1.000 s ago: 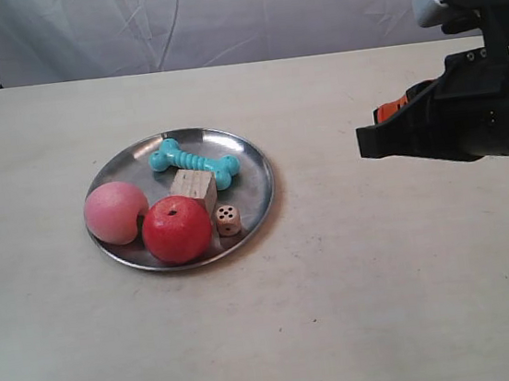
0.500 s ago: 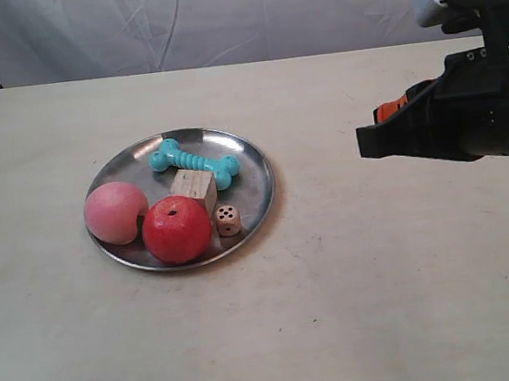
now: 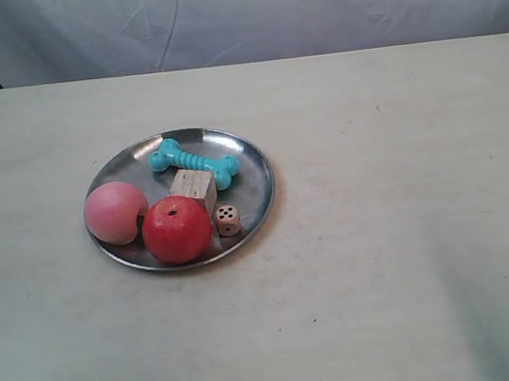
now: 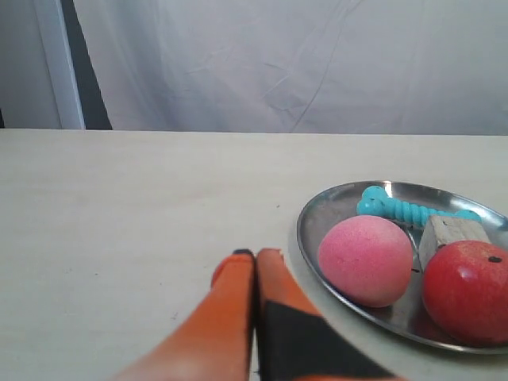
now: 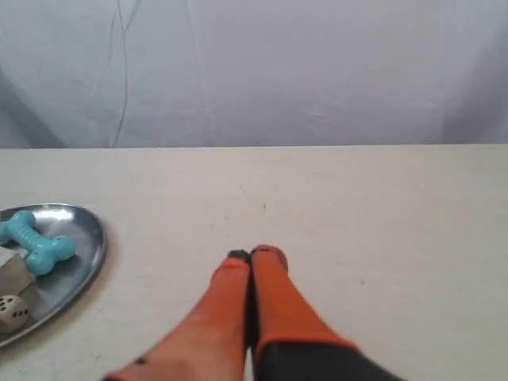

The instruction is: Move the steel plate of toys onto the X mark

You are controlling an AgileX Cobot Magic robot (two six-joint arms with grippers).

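Orange left pincer (image 4: 255, 255): wrist view only.

Beige table (image 3: 389, 304), white backdrop (image 3: 306, 7)

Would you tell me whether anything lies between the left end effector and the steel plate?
Nothing visible does. In the left wrist view, only bare table lies between the shut left end effector and the near rim of the steel plate; the pink peach sits just inside that rim.
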